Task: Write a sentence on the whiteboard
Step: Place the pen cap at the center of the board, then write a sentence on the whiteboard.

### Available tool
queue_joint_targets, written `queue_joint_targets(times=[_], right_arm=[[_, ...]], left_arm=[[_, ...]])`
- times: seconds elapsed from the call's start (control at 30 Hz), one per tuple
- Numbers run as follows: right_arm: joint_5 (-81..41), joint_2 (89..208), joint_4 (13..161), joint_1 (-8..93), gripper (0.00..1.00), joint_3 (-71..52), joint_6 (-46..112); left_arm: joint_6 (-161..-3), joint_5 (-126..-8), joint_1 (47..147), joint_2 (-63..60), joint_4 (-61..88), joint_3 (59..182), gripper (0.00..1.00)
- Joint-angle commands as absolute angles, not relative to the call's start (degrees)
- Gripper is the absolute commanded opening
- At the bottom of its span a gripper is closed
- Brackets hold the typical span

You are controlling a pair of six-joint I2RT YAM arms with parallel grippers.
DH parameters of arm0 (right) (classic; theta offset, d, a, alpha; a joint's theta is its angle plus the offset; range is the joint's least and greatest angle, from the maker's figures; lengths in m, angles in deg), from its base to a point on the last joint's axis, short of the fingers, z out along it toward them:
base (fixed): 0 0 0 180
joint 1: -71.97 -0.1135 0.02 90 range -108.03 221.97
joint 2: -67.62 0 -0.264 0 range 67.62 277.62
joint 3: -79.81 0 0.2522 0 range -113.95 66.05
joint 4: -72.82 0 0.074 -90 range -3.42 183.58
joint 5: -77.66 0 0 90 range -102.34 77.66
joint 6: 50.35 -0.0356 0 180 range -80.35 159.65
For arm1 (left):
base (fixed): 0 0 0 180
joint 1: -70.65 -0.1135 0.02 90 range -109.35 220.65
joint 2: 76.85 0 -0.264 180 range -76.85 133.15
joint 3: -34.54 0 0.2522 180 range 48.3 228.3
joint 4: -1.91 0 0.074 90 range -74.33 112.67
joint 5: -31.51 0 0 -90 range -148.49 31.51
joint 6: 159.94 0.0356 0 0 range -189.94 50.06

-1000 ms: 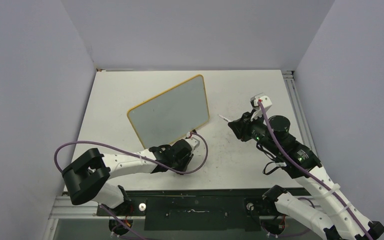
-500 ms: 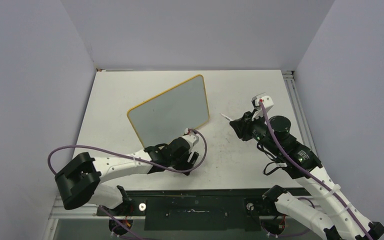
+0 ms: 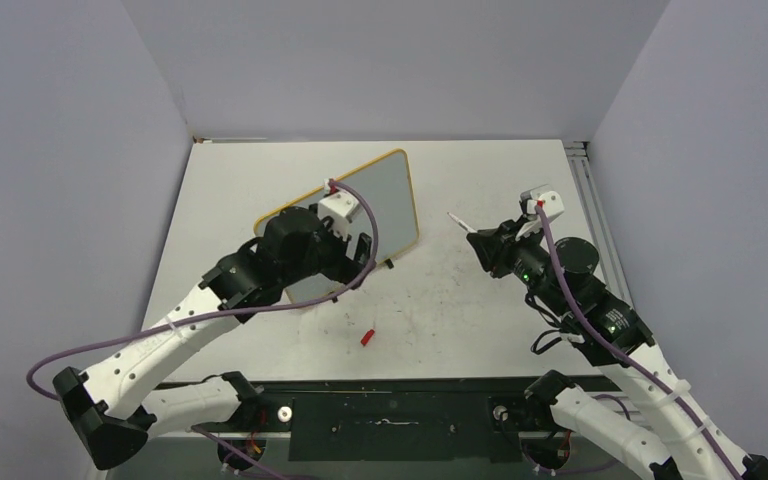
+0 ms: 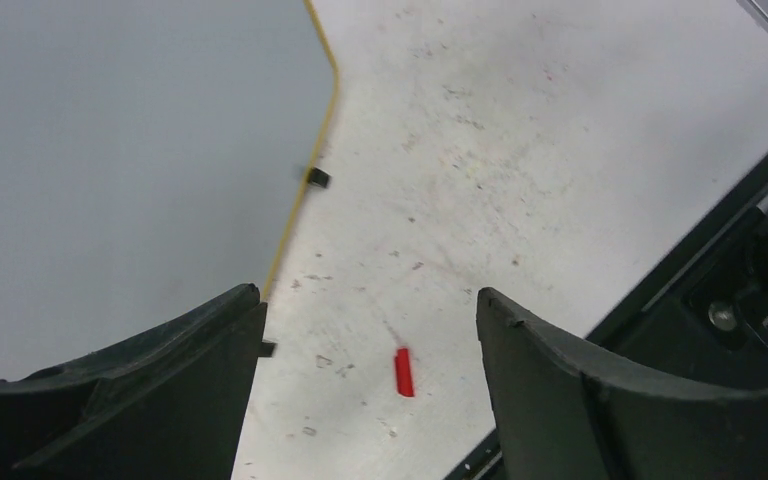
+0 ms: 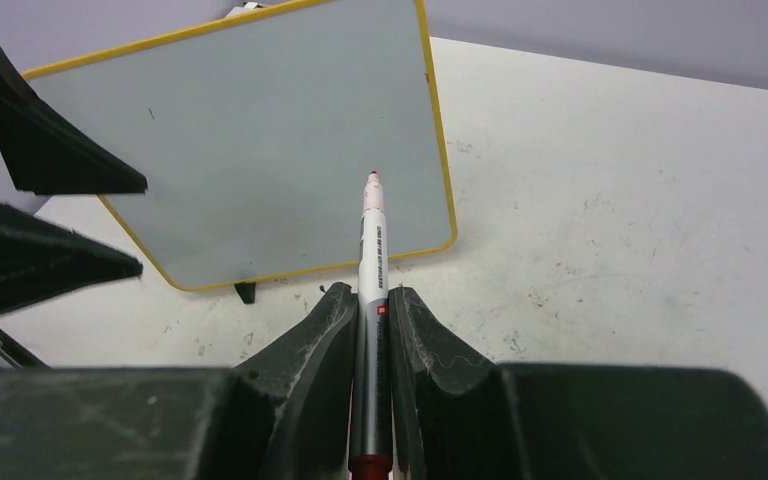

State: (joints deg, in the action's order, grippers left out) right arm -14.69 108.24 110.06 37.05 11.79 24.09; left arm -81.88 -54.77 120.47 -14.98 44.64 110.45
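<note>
Pale grey rectangular whiteboard with a thin yellow frame stands propped on the white surface, centre-left, face plain grey. Left end effector by its near edge, jaws wide apart, empty. Right end effector clamped on a slim white-grey marker, red tip aimed at the board, not touching. Small red piece, probably a cap, lies near the bases.

— Where do we find the whiteboard?
— On the tabletop, left of centre; the cap lies before it, and the marker in our right end effector is right of it.
</note>
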Motion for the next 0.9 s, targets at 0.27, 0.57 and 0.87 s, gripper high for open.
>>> queue_joint_targets(times=[0.27, 0.57, 0.87], right_arm=[[-16.5, 107.6, 105.5, 36.9, 0.05, 11.1, 22.1], [-21.7, 109.3, 103.2, 36.9, 0.05, 11.9, 22.7], [-29.2, 112.2, 92.5, 34.2, 0.05, 15.9, 20.2]], left_arm=[[-72.5, -68.4, 97.6, -17.8, 50.2, 126.3, 0.77], [-77.9, -82.7, 75.2, -22.2, 44.7, 120.7, 0.79], [-84.3, -96.3, 60.4, -26.8, 35.2, 107.9, 0.80]])
